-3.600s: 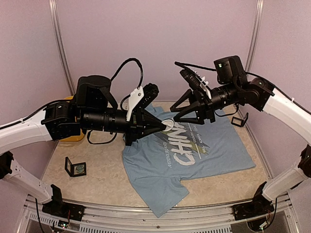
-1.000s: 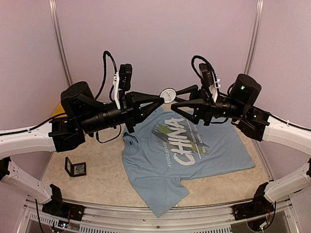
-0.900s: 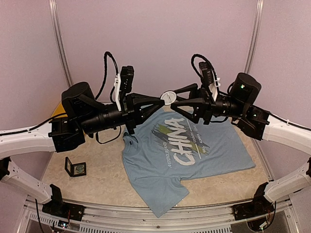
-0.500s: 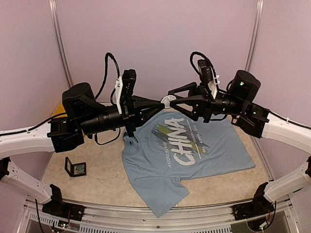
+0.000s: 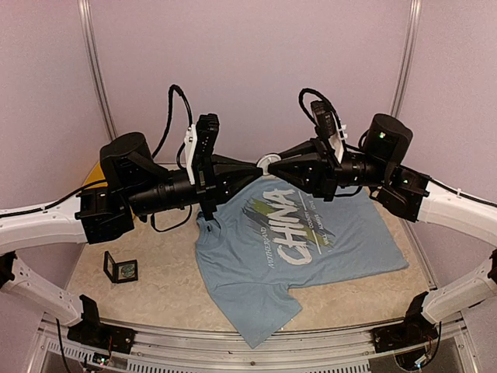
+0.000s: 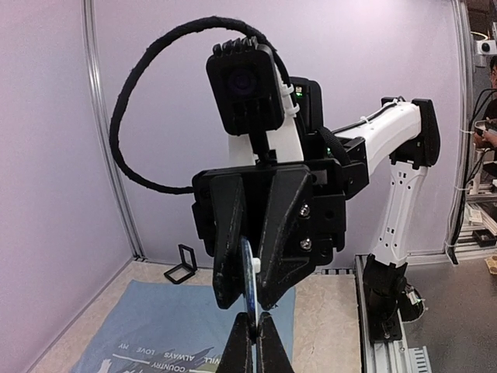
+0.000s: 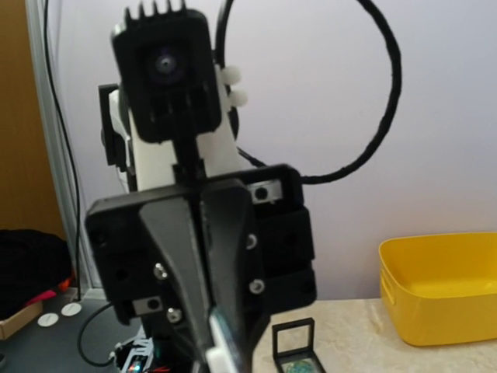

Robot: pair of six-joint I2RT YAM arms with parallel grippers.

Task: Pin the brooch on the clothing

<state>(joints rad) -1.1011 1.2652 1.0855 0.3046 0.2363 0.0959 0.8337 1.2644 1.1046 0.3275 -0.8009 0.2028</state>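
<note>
The brooch [image 5: 268,162], a small round disc with a white back piece, hangs in the air above the clothing [image 5: 311,256], a light blue T-shirt with white "CHINA" lettering lying flat on the table. My left gripper [image 5: 258,164] is shut on the brooch's edge. In the left wrist view its fingertips [image 6: 254,342] pinch the disc [image 6: 250,284] from below. My right gripper [image 5: 277,165] meets it from the other side. Its two fingers [image 6: 229,233] press on the disc's face and on the white back piece. The right wrist view shows the brooch [image 7: 221,342] blurred at the bottom edge.
A black-framed display case [image 5: 121,269] stands on the table at the left, and another [image 5: 382,192] at the right beyond the shirt. A yellow bin [image 7: 439,287] sits at the far left, behind my left arm. Purple walls close in the back and sides.
My right gripper has risen a little beside the brooch and its jaws have closed from wide apart to pinching it. Earlier, both grippers rose a little. The left gripper has stayed shut.
</note>
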